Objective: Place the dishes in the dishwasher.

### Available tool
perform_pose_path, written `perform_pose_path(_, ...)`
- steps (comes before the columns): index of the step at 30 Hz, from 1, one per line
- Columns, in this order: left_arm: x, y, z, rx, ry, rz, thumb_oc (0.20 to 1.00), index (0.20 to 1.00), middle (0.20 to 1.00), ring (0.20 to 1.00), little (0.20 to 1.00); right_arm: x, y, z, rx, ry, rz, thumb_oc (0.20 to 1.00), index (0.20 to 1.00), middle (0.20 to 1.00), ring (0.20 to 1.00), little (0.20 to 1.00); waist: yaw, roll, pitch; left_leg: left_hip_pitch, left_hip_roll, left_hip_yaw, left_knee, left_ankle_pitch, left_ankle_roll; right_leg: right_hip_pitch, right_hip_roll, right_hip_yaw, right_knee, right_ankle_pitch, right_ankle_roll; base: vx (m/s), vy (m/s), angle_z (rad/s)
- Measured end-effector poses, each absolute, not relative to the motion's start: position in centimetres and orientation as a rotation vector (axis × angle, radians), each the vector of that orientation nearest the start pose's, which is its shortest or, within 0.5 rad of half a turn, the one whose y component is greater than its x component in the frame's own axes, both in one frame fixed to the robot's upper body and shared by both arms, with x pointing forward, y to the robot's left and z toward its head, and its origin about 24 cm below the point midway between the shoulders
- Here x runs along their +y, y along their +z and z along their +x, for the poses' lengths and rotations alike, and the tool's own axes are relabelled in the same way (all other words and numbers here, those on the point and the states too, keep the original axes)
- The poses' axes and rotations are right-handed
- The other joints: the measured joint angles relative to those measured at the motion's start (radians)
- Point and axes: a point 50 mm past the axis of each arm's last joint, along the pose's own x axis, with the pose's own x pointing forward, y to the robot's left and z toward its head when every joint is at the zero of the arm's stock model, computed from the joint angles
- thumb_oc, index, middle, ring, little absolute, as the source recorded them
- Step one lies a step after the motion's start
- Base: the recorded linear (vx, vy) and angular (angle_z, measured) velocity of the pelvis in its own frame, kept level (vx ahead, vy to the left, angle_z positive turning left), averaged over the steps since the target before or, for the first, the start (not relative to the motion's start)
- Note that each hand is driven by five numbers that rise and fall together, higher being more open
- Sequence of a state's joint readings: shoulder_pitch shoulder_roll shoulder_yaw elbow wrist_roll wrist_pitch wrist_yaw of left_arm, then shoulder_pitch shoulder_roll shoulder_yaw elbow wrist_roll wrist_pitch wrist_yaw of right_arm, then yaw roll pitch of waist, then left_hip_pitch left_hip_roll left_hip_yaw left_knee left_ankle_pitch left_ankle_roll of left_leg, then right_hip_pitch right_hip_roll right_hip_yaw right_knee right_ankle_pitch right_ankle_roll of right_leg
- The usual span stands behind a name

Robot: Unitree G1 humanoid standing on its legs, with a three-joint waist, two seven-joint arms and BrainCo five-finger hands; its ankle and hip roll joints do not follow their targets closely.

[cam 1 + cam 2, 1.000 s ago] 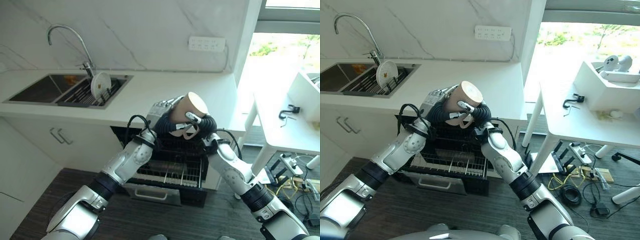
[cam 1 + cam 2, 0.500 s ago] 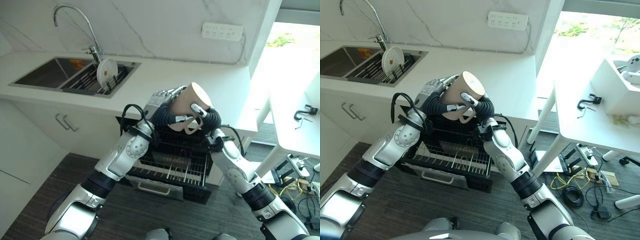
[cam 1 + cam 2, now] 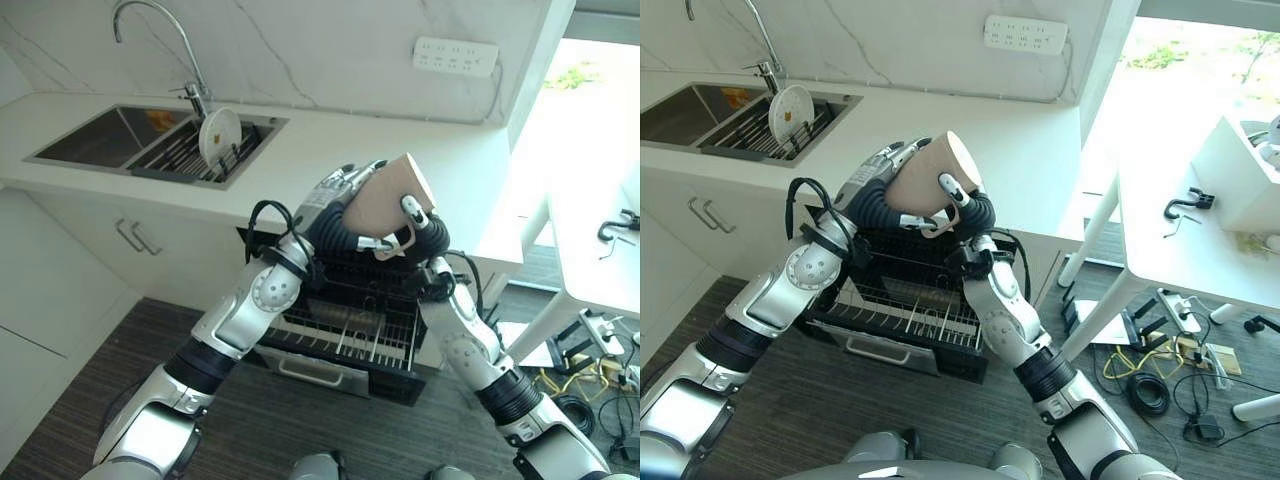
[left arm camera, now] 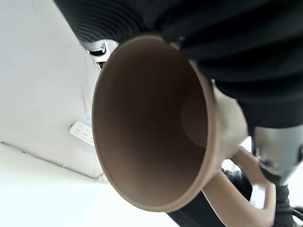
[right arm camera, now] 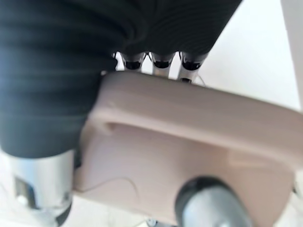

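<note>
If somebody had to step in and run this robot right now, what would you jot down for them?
Hands: the left hand and right hand are both curled on the tan mug, held tilted above the counter's front edge.
Things: the dishwasher rack is pulled out below; I cannot tell what is in it. A white plate stands in the sink rack.
Done: mug picked up.
Left: lower the mug into the dishwasher rack, then fetch the plate.

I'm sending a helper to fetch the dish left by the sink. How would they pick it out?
Find the sink set in the white counter, under the curved tap. A wire rack sits in its right-hand basin, and the plate stands on edge in it. It is round and white, the rack's one dish.
</note>
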State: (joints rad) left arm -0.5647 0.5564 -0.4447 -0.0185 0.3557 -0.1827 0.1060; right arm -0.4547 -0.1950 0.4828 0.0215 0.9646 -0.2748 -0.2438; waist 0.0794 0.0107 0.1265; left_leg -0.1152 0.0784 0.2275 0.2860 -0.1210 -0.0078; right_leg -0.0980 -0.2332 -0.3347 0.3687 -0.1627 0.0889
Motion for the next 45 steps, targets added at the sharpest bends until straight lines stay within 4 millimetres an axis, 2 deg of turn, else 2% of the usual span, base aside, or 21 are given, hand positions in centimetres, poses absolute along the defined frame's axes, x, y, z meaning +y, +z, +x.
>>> perform_pose_path(10, 10.4, 18.7, 30.3, -0.752, -0.392, 0.958, 1.0, 1.0, 1.0, 1.0, 1.0, -6.9, 14.1, 30.3, -0.222, 0.322, 0.852, 0.2, 0.2, 0.2, 0.2, 0.2, -0.002, 0.007, -0.001, -0.001, 0.0, -0.006, 0.002, 0.0, 0.0, 0.002, 0.0, -0.004, 0.001, -0.001, -0.001, 0.0, -0.01, 0.01)
perform_pose_path(12, 10.4, 18.5, 30.2, -0.751, -0.402, 0.97, 1.0, 1.0, 1.0, 1.0, 1.0, -7.0, 13.6, 30.4, -0.221, 0.332, 0.862, 0.2, 0.2, 0.2, 0.2, 0.2, -0.02, 0.008, -0.001, 0.0, 0.0, -0.015, 0.004, 0.0, 0.0, 0.01, 0.001, -0.009, 0.0, -0.003, -0.001, 0.03, -0.045, 0.11)
perform_pose_path(17, 10.2, 15.7, 30.1, -0.742, -0.403, 0.983, 1.0, 1.0, 1.0, 1.0, 1.0, -7.6, 11.2, 29.6, -0.159, 0.321, 0.882, 0.2, 0.2, 0.2, 0.2, 0.2, -0.027, 0.018, -0.003, 0.011, 0.003, -0.015, 0.003, 0.0, 0.0, 0.02, 0.004, -0.007, 0.0, -0.007, -0.004, 0.02, -0.018, 0.01)
perform_pose_path(22, 11.2, 14.1, 29.1, -0.761, -0.341, 0.957, 1.0, 1.0, 1.0, 1.0, 1.0, -7.4, 10.8, 29.3, -0.127, 0.362, 0.871, 0.2, 0.2, 0.2, 0.2, 0.2, -0.033, 0.042, -0.009, 0.011, 0.003, -0.016, 0.0, 0.0, 0.0, 0.019, 0.005, -0.007, 0.004, -0.01, -0.006, 0.0, 0.0, 0.0)
perform_pose_path(26, 13.0, 11.5, 27.7, -0.754, -0.285, 0.937, 1.0, 1.0, 1.0, 1.0, 1.0, -8.0, 10.1, 28.9, -0.113, 0.345, 0.862, 0.2, 0.2, 0.2, 0.2, 0.2, -0.022, 0.061, -0.021, 0.011, 0.002, -0.016, -0.003, 0.0, -0.001, 0.017, 0.003, -0.007, 0.005, -0.015, -0.008, 0.0, 0.0, 0.0)
perform_pose_path(28, 14.8, 9.2, 27.2, -0.711, -0.217, 0.967, 1.0, 1.0, 1.0, 1.0, 1.0, -8.6, 9.7, 28.8, -0.108, 0.327, 0.853, 0.2, 0.2, 0.2, 0.2, 0.2, -0.018, 0.068, -0.025, 0.011, 0.002, -0.016, -0.004, -0.001, -0.002, 0.015, 0.002, -0.008, 0.009, -0.019, -0.008, 0.0, 0.0, 0.0)
perform_pose_path(29, 15.2, 8.7, 27.1, -0.7, -0.194, 0.968, 1.0, 1.0, 1.0, 1.0, 1.0, -8.7, 9.7, 28.8, -0.112, 0.324, 0.853, 0.2, 0.2, 0.2, 0.2, 0.2, -0.015, 0.068, -0.025, 0.011, 0.002, -0.017, -0.004, -0.001, -0.002, 0.015, 0.001, -0.008, 0.012, -0.02, -0.007, 0.0, 0.0, 0.0)
perform_pose_path(30, 15.5, 8.4, 27.1, -0.695, -0.18, 0.981, 1.0, 1.0, 1.0, 1.0, 1.0, -8.8, 9.9, 28.8, -0.123, 0.323, 0.86, 0.2, 0.2, 0.2, 0.2, 0.2, -0.011, 0.068, -0.025, 0.011, 0.002, -0.017, -0.003, -0.001, -0.002, 0.014, 0.001, -0.008, 0.015, -0.02, -0.006, 0.0, 0.0, 0.0)
perform_pose_path(32, 17.5, 7.0, 26.7, -0.651, -0.091, 1.029, 1.0, 1.0, 1.0, 1.0, 1.0, -9.6, 12.0, 28.7, -0.237, 0.332, 0.902, 0.2, 0.2, 0.2, 0.2, 0.2, -0.01, 0.068, -0.026, 0.011, 0.001, -0.017, -0.003, -0.001, -0.002, 0.013, -0.001, -0.008, 0.019, -0.024, -0.006, 0.0, 0.0, 0.0)
perform_pose_path(34, 18.7, 6.7, 26.4, -0.64, -0.021, 1.039, 1.0, 1.0, 1.0, 1.0, 1.0, -10.4, 13.2, 28.7, -0.311, 0.319, 0.92, 0.2, 0.2, 0.2, 0.2, 0.2, -0.005, 0.068, -0.026, 0.011, 0.0, -0.018, -0.003, -0.001, -0.003, 0.013, -0.001, -0.008, 0.019, -0.026, -0.006, 0.0, 0.0, 0.0)
perform_pose_path(36, 20.9, 7.3, 26.0, -0.65, 0.122, 1.055, 1.0, 1.0, 1.0, 1.0, 1.0, -11.7, 13.6, 28.9, -0.352, 0.276, 0.922, 0.2, 0.2, 0.2, 0.2, 0.2, 0.009, 0.066, -0.026, 0.011, 0.0, -0.02, -0.003, -0.001, -0.003, 0.014, -0.002, -0.011, 0.021, -0.027, -0.004, 0.0, -0.004, 0.02)
perform_pose_path(37, 21.4, 7.6, 26.0, -0.662, 0.156, 1.057, 1.0, 1.0, 1.0, 1.0, 1.0, -11.9, 13.7, 28.9, -0.358, 0.269, 0.925, 0.2, 0.2, 0.2, 0.2, 0.2, 0.014, 0.065, -0.026, 0.01, 0.0, -0.022, -0.003, -0.001, -0.003, 0.015, -0.002, -0.013, 0.021, -0.028, -0.004, -0.02, -0.016, 0.05)
perform_pose_path(41, 21.9, 7.9, 25.7, -0.685, 0.169, 1.06, 1.0, 1.0, 1.0, 1.0, 1.0, -11.5, 13.6, 28.9, -0.351, 0.276, 0.935, 0.2, 0.2, 0.2, 0.2, 0.2, 0.015, 0.055, -0.027, 0.008, 0.001, -0.024, -0.003, -0.001, -0.003, 0.013, -0.001, -0.015, 0.022, -0.029, -0.003, -0.01, -0.005, 0.01)
perform_pose_path(45, 21.4, 7.5, 25.5, -0.685, 0.094, 1.05, 1.0, 1.0, 1.0, 1.0, 1.0, -11.3, 13.4, 28.8, -0.338, 0.284, 0.929, 0.2, 0.2, 0.2, 0.2, 0.2, 0.013, 0.05, -0.028, 0.001, 0.0, -0.028, -0.001, -0.001, -0.003, 0.011, -0.001, -0.019, 0.021, -0.029, -0.003, 0.0, 0.002, 0.02)
